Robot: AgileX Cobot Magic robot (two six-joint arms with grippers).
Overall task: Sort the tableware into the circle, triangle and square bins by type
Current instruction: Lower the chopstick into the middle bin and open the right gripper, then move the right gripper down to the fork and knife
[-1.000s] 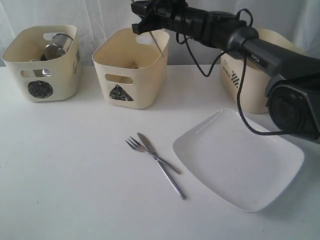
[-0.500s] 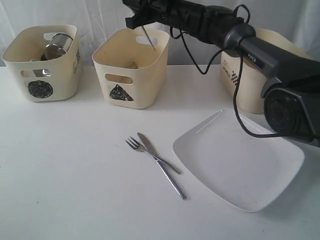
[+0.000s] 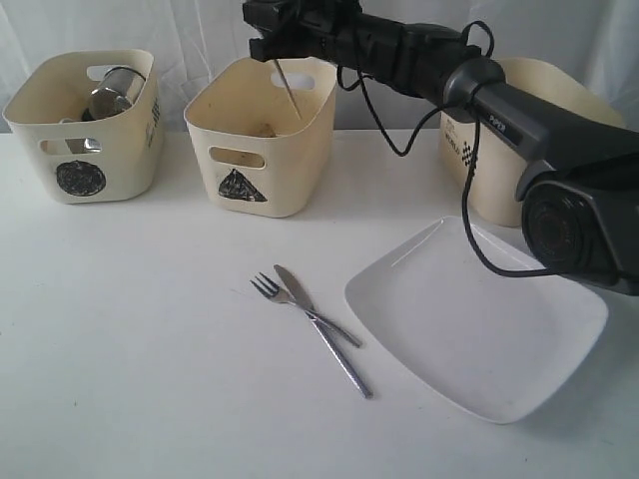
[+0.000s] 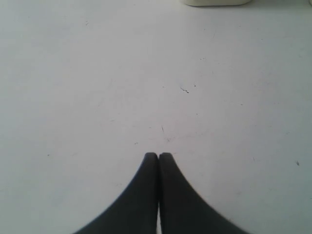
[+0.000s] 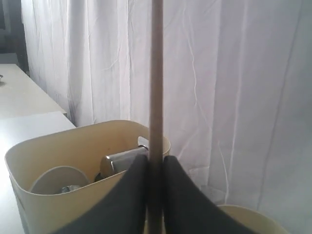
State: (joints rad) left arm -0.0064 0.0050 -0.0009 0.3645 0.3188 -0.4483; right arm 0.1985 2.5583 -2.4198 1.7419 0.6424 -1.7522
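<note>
— Any writing?
— I read "WORLD" on the far-right bin (image 3: pixel 509 190); the triangle bin (image 3: pixel 300 170) carries only its scribble.
— What moved?
— My right gripper (image 3: pixel 272 48), clamped on a chopstick (image 3: pixel 289 88), has edged left above that bin. Left gripper (image 4: pixel 158 157) is closed, empty

The third bin (image 3: pixel 499 185) is sitting partly behind the right arm (image 3: pixel 519 105), which is hiding its front mark (only small print is showing). The chopstick (image 5: pixel 156 73) is blurring close to the lens and running out of the right wrist view. A small lump (image 3: pixel 265 129) in the triangle bin (image 3: pixel 290 170) is lying too far off to identify. The left wrist view's edge is cropping a cream tub (image 4: pixel 214 2).
</note>
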